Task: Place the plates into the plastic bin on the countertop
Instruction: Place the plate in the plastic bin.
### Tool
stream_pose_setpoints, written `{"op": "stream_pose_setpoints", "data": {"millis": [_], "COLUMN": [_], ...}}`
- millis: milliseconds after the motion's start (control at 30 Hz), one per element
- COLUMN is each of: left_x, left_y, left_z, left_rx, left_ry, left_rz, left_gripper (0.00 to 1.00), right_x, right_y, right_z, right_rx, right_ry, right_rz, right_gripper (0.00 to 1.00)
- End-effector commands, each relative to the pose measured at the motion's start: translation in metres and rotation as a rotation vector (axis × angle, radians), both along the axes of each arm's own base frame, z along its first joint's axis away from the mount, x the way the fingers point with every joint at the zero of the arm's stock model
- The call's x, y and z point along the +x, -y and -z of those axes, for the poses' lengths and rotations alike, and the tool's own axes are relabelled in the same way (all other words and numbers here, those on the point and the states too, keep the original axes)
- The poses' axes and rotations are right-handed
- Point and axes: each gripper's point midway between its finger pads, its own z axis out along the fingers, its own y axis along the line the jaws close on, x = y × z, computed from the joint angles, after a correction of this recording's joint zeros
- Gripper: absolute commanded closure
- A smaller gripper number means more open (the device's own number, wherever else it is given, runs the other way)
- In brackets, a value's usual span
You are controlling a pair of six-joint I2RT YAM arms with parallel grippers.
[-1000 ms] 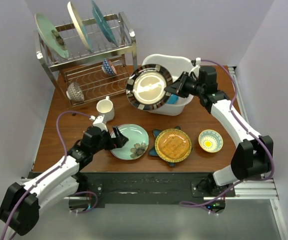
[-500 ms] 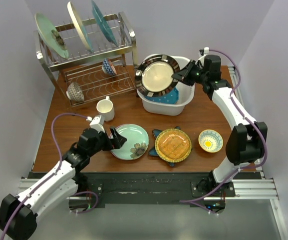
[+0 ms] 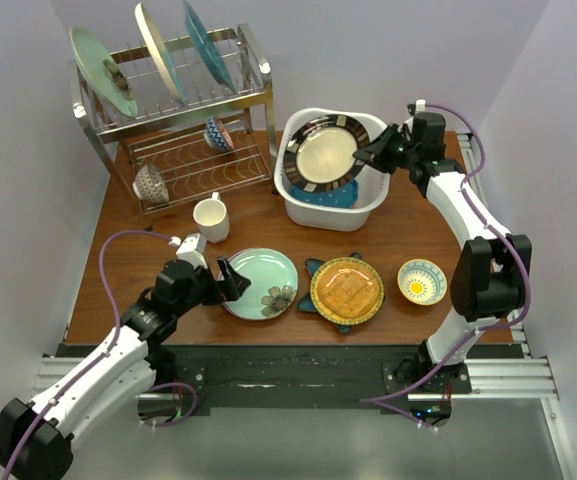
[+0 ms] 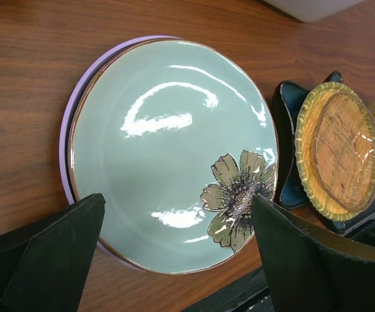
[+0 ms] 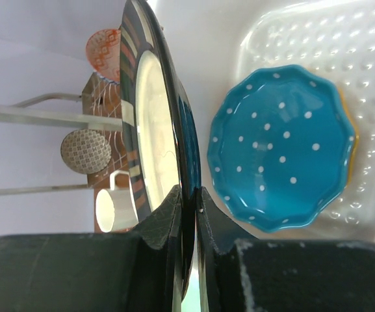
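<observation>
Left gripper [image 3: 234,281]: jaws spread wide, holding nothing, low over the table [image 3: 108,270] at the near left, nose aimed at 3 o'clock.
Mint floral plate [image 4: 174,149]: flat on the table at 3 o'clock of that gripper, its near rim between the two fingers in the wrist view. Contact can't be told.
Lavender plate [image 4: 64,140]: under the mint one, only a thin crescent showing.
Amber plate [image 3: 347,290]: just beside the mint plate at its 3 o'clock, stacked on the blue star-shaped plate [image 3: 313,268].
Small bowl [image 3: 422,281]: further along at 3 o'clock, not part of the job.
Nearer arm: left for the mint/lavender stack, judging by reach.
Right gripper [image 5: 190,195]: far right, clamped tight on the rim of the black-rimmed cream plate [image 3: 325,152].
Held plate: extends toward 9 o'clock from the gripper, steeply tilted, nearly edge-on in the wrist view, hanging over the plastic bin [image 3: 373,205].
Blue dotted plate [image 5: 281,146]: lying flat on the bin floor, below and beside the held plate, apart from it.
Key relation: held plate is inside the bin's outline but on edge. Next move likely needs lowering and laying it over before letting go.
Risk: dropped from here it could clip the blue dotted plate.
</observation>
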Motion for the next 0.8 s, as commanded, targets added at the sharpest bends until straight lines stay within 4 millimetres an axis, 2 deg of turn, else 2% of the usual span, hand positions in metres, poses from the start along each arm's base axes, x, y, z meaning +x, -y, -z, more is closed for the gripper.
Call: {"op": "stream_pose_setpoints", "data": {"millis": [0, 200, 500, 767], "left_x": [0.004, 0.010, 0.019, 0.017], "left_y": [0.002, 0.006, 0.015, 0.015], "left_z": [-0.008, -0.014, -0.020, -0.019], "left_rx": [0.004, 0.002, 0.021, 0.022], "left_ry": [0.019, 0.035, 0.034, 0.035], "left_rz": [0.001, 0.011, 0.052, 0.056], "left_gripper": [0.00, 0.00, 0.00, 0.00], "right_x": [0.017, 0.024, 0.032, 0.039], "right_y": [0.003, 0.008, 0.009, 0.009], "right_z": [-0.071, -0.053, -0.005, 0.013], "right_rx": [0.055, 0.036, 0.016, 0.001], "right_ry": [0.226, 0.198, 0.106, 0.079], "right_rz": [0.003, 0.017, 0.026, 0.024], "right_gripper": [1.00, 1.00, 1.00, 1.00]}}
